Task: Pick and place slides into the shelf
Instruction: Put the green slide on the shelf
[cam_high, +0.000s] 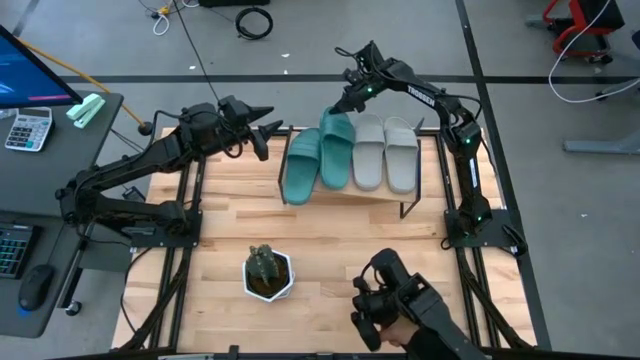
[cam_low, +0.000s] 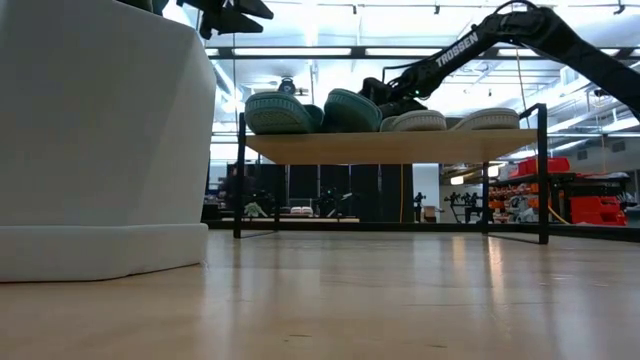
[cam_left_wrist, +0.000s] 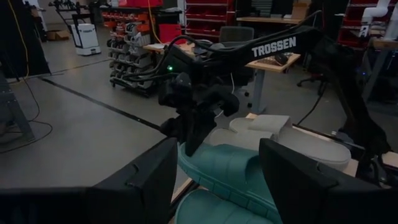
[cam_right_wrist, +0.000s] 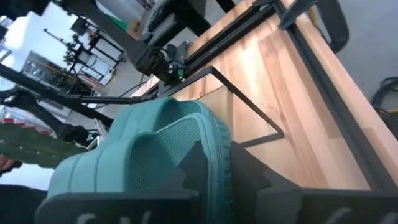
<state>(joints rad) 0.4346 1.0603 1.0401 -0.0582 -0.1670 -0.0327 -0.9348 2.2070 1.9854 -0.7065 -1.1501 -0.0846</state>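
We see the right gripper (cam_high: 338, 106) at the back edge of the shelf (cam_high: 370, 192), its fingers (cam_right_wrist: 205, 171) pinched on the rear rim of a teal slide (cam_high: 336, 150). In the right wrist view the dark fingers press that rim from both sides, with the slide's footbed and strap running away from them. In the left wrist view the same gripper (cam_left_wrist: 194, 134) comes down onto the end of this slide (cam_left_wrist: 230, 171).

This held slide lies second from the left on the shelf top. To its left lies the other teal slide (cam_high: 301, 165), turned at a slight angle, its front end reaching the shelf's front edge. To the right of the held slide lie two grey-white slides (cam_high: 368, 150) (cam_high: 402, 152), side by side and parallel. In the low view all four sit in a row on the plank (cam_low: 395, 146), teal pair left and pale pair right, carried on black legs above the table (cam_low: 330, 300).

The left gripper (cam_high: 268, 132) hovers just beyond the shelf's left rear corner, jaws apart and holding nothing; its two fingers (cam_left_wrist: 140, 183) frame the teal slides in its wrist view.

Nearer the front of the table stands a potted plant (cam_high: 267, 272) in a white pot, well apart from the shelf. At the front edge a person's hand (cam_high: 400, 325) holds a dark device (cam_high: 385, 295).
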